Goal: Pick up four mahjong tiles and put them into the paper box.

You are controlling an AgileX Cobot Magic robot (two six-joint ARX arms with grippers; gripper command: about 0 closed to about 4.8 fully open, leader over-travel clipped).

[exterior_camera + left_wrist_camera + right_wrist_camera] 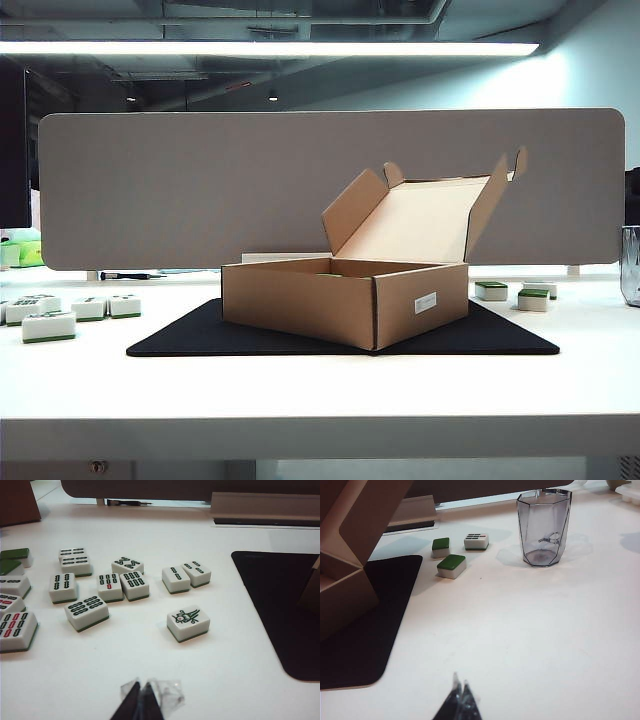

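The paper box (345, 300) stands open on a black mat (200, 338) at mid-table, its lid (420, 215) tilted back. Several mahjong tiles (48, 325) lie left of the mat, and a few more (532, 298) lie to its right. In the left wrist view my left gripper (141, 687) is shut and empty above bare table, short of a bird-marked tile (188, 622) and the cluster behind it (110, 586). My right gripper (460, 685) is also shut and empty, well short of two green-backed tiles (452, 565) and a face-up one (476, 540). Neither gripper shows in the exterior view.
A clear faceted cup (544, 527) stands beyond the right-hand tiles. A grey partition board (330, 185) closes off the back of the table. The box wall (345, 595) and the mat's corner (360, 645) lie beside the right gripper.
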